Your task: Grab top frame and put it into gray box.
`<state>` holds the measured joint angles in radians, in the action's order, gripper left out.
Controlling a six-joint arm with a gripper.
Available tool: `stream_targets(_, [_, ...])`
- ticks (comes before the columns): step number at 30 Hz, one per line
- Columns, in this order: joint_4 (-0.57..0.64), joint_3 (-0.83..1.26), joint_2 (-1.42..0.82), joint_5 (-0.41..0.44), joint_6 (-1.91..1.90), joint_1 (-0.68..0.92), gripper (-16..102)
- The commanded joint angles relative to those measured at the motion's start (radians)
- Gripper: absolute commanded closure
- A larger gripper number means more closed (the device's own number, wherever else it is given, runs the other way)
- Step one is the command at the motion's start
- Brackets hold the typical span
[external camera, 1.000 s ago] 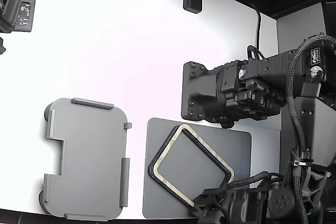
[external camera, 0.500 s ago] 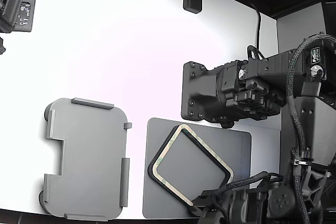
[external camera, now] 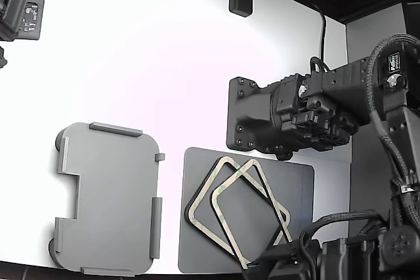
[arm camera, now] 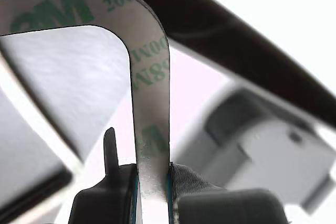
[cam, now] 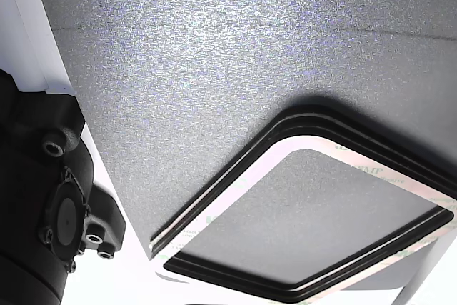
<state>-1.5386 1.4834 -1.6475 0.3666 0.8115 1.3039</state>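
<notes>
Gripper (arm camera: 153,192) is pinched tight on one edge of the top frame (external camera: 248,211), held just off the black-edged frame (external camera: 200,196), so I'd carry it level to the gray box (external camera: 108,198).

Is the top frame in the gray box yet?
No. The top frame, pinched in the gripper, overlaps the black-edged frame; the gray box holds nothing.

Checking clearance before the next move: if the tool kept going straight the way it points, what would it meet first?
Probably the white table. The tool, shut on the thin beige top frame, seems to point toward it in the wrist view; depth is unclear.
</notes>
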Motion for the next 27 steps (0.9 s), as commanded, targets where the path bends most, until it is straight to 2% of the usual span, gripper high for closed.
stream_targets(1, [-0.003,-0.098,-0.049,0.034,-0.270,-0.061,97])
stream_targets(4, [0.005,-0.114,-0.078,0.081,-0.469,-0.109,97])
stream_targets(8, [-0.117,-0.198,-0.066,0.152,-0.850,-0.192,97])
stream_targets(9, [-0.117,-0.192,-0.080,0.156,-0.868,-0.221,97])
stream_targets(14, [-0.117,-0.109,-0.196,0.109,-1.083,-0.394,98])
stream_targets(17, [-0.117,-0.077,-0.245,0.118,-1.425,-0.477,99])
stream_targets(19, [-0.117,-0.048,-0.285,0.086,-1.626,-0.537,99])
stream_targets(24, [-0.117,-0.067,-0.259,-0.107,-1.637,-0.730,99])
stream_targets(27, [-0.112,-0.054,-0.244,-0.061,-1.957,-0.758,99])
